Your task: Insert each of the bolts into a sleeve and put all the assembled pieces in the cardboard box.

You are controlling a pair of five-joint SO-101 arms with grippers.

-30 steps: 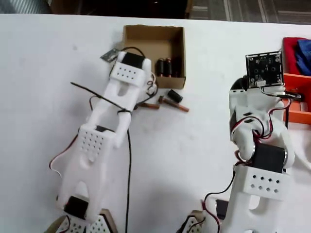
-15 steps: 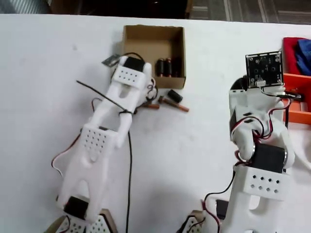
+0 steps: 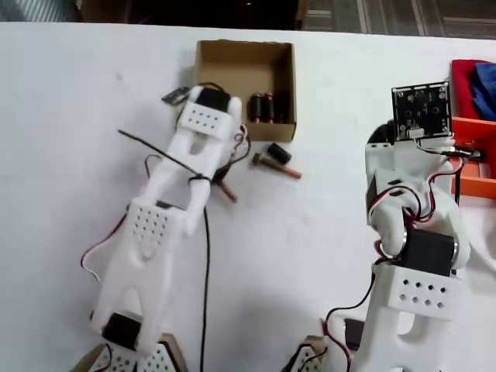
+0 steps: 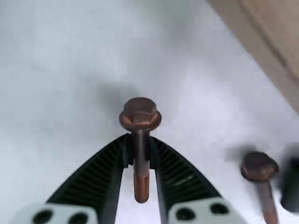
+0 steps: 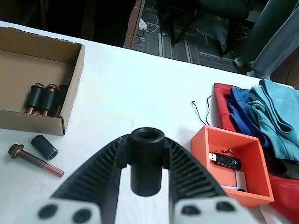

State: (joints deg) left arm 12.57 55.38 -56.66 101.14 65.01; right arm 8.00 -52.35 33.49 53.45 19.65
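two grips confirmed from the wrist views. left gripper (image 4: 139, 142) is clamped on the held bolt (image 4: 140, 115), pinching the shank just under the flanged head, with white table (image 4: 56, 56) beneath. can't tell if the bolt touches the table. right gripper (image 5: 147, 144) is clamped on the held sleeve (image 5: 146, 163), black, open end toward the camera.

high view: left arm (image 3: 178, 178) stretches toward the cardboard box (image 3: 203, 58) and its body covers the fingers. a short copper piece of the held bolt (image 3: 227, 191) sticks out beside the wrist. right arm (image 3: 411, 232) sits folded, well apart from the box, with its camera board over the gripper.

right wrist view looks into the box: assembled pieces (image 5: 42, 98) stand side by side against the near wall, and copper ends are visible on two of them. just outside that wall lie a loose sleeve (image 5: 45, 147) and a loose bolt (image 5: 35, 160), near each other but apart.

surroundings: orange tray (image 5: 219, 140) holding a usb stick (image 5: 224, 160), folded cloths (image 5: 266, 112) beside it, and a black cable (image 3: 205, 263) trailing along the left arm.
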